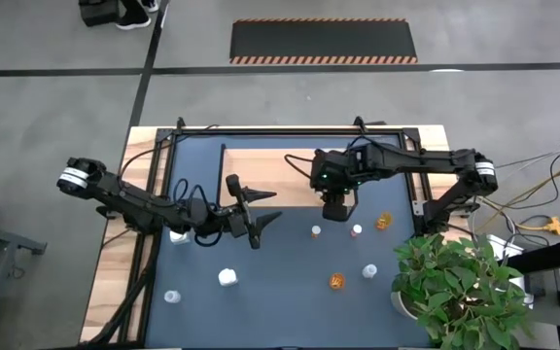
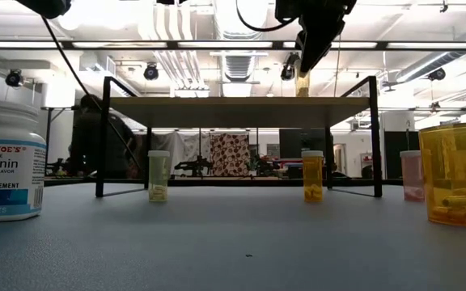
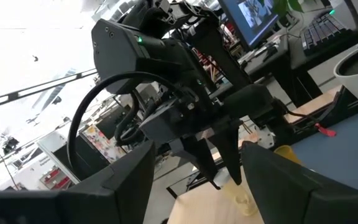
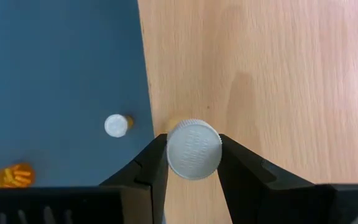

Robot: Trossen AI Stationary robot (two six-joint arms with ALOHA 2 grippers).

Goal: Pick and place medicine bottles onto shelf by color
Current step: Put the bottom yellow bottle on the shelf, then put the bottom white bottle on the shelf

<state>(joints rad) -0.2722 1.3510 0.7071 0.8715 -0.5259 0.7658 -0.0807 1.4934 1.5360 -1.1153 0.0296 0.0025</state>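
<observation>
The shelf (image 1: 280, 173), a light-wood board in a black frame, stands at the table's far middle. My right gripper (image 1: 334, 210) hangs over the shelf's near edge, pointing steeply down, part open around a pale medicine bottle (image 2: 302, 84) with a white cap. My left gripper (image 1: 276, 205) hovers open to the left of it, level, pointing at the right gripper, with nothing between its fingers (image 3: 129, 180). Other bottles stand loose on the blue tabletop: white ones (image 1: 227, 277) (image 1: 369, 271) and amber ones (image 1: 337, 282) (image 1: 385, 221). My right gripper has the bottle's white cap (image 4: 194, 149) between its two fingers, one on each side of the cap. The fingers come from above, slanting down. The bottle is upright, its base on the shelf board (image 4: 260, 74) close to the board's near edge.
A green potted plant (image 1: 455, 282) fills the near right corner. More small bottles stand in front of the shelf (image 1: 316, 231) (image 1: 357, 230) and at the near left (image 1: 171, 297) (image 1: 176, 235). In the low view a white bottle (image 2: 6, 162) and an amber one (image 2: 459, 174) stand close.
</observation>
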